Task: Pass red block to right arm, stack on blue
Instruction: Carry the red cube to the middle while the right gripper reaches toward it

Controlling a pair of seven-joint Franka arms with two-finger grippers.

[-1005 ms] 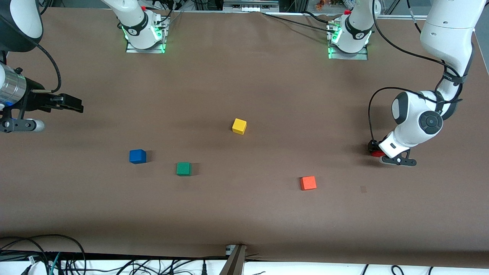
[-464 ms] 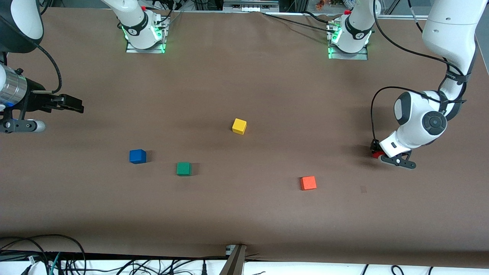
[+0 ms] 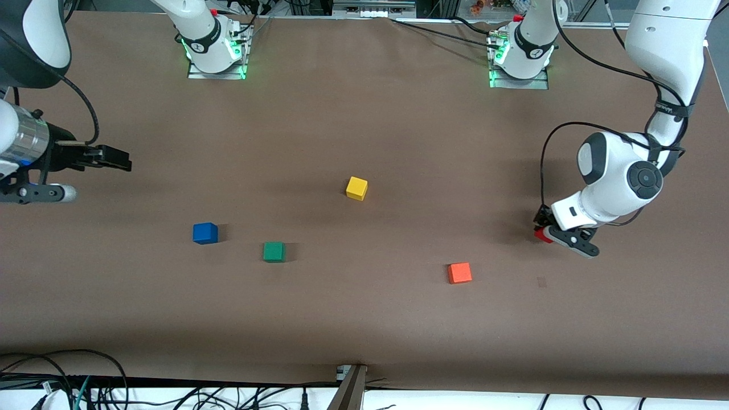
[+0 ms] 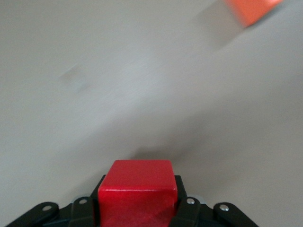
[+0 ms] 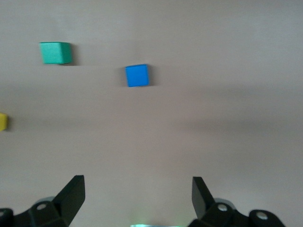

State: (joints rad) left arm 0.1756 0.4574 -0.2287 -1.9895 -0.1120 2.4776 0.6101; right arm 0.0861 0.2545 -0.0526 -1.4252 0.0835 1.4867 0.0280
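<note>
Left gripper (image 3: 548, 232): mine, black with open linkages, over the brown tabletop (image 3: 364, 319) at the left arm's end. In the left wrist view it shows as (image 4: 137, 208).
Left jaws: closed on the small deep-red cube (image 4: 138, 195), one at each side face. In the front view only a sliver of that cube (image 3: 541, 235) shows past the linkage.
Red cube's place: in my grip, above the tabletop, its shadow on the brown surface under it.
Right gripper (image 3: 117, 159): mine, slim, black and straight-fingered, on a silvery wrist cylinder, over the right arm's end of the tabletop. The right wrist view shows it at (image 5: 138, 196).
Right jaws: spread wide, nothing between them; that arm has started moving.
Small solid blue cube (image 3: 205, 233): on the tabletop toward the right arm's end, seen from my right wrist at (image 5: 137, 75).
Small green cube (image 3: 274, 251): beside the blue one, a little nearer the front camera, apart from it (image 5: 55, 52).
Small yellow cube (image 3: 356, 188): mid-tabletop, farther from the front camera than the green one.
Small lighter-orange cube (image 3: 459, 273): on the tabletop, nearer the front camera than my left gripper, apart from it; blurred at (image 4: 253, 9).
</note>
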